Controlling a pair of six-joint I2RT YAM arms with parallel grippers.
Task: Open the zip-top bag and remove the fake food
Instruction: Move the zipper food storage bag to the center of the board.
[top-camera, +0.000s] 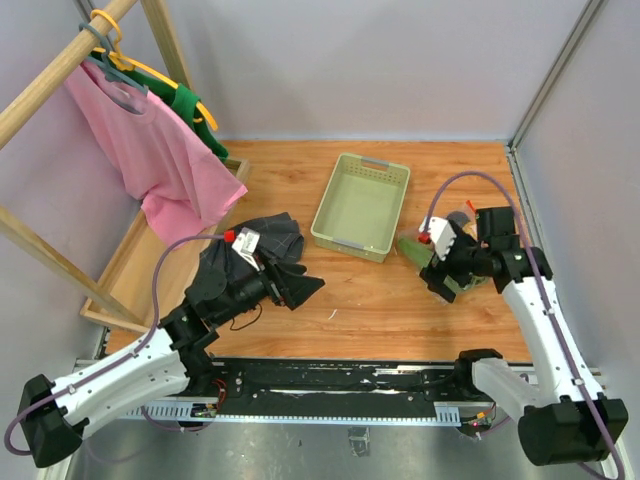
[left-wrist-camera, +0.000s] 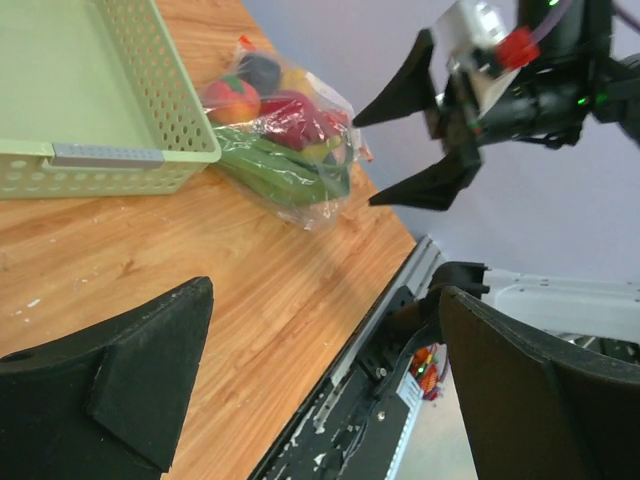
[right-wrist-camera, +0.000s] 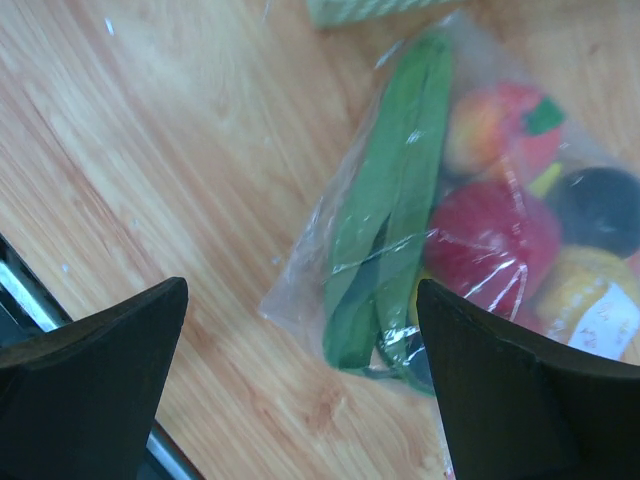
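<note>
Wooden worktop (top-camera: 400, 320), grey walls all round, a pink shirt (top-camera: 165, 150) on a rack off at 10 o'clock, and the pale green tray (top-camera: 360, 205) sitting centre.

From above, the zip-top bag (top-camera: 412, 248) lies just beside the tray's near right corner, at about 4 o'clock from it. The right gripper (top-camera: 445, 268) hangs right over it, jaws spread wide and holding nothing. The left gripper (top-camera: 300, 285) is well apart at the bag's 9 o'clock, also spread and empty. So the right arm is plainly the nearer one.

Over to the left wrist. The bag rests on the wood just beside the tray wall with the fake food (left-wrist-camera: 285, 110) bulging inside, so nothing looks removed yet. There's a scrap of orange-red at the far end, likely the zip.

Now the right wrist, looking down between its own fingers (right-wrist-camera: 90, 400). The bag fills the 1-to-4 o'clock side. The long green piece (right-wrist-camera: 390, 230) gives the long axis, running from 1 o'clock to 7 o'clock. No zip strip can be made out here.
</note>
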